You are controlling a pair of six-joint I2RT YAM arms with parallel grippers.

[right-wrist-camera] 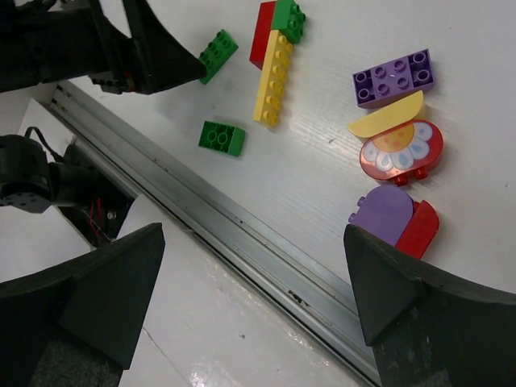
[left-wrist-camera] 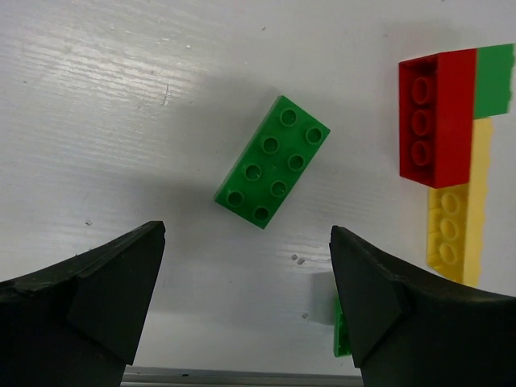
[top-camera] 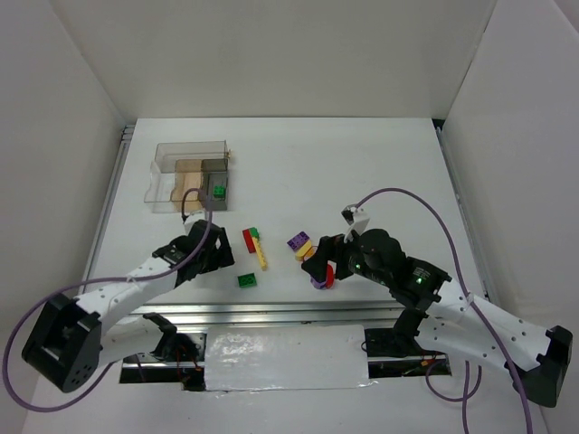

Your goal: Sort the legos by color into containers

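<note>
Left gripper (left-wrist-camera: 246, 242) (agape) over green brick (left-wrist-camera: 272, 161)

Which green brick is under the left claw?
The eight-stud green brick, centred under the left claw; the small green brick and green piece beside the red brick sit off-centre.

Eleven legos (top-camera: 261, 251) show. Green, four: a long green brick (left-wrist-camera: 272, 161), a short green brick (right-wrist-camera: 222, 138), a green cap (right-wrist-camera: 288, 18) at the twelve-o'clock end of the bar (right-wrist-camera: 272, 85), and a fourth green brick (top-camera: 218, 191) in the box (top-camera: 167, 167). Red, three: red brick (right-wrist-camera: 262, 34), flower disc (right-wrist-camera: 401, 151), red dome (right-wrist-camera: 419, 230). Yellow, two: the bar, a yellow slice (right-wrist-camera: 387, 125). Purple, two: purple brick (right-wrist-camera: 394, 78), purple dome (right-wrist-camera: 385, 216). One box, at eleven o'clock on the counter (top-camera: 362, 172).
</note>
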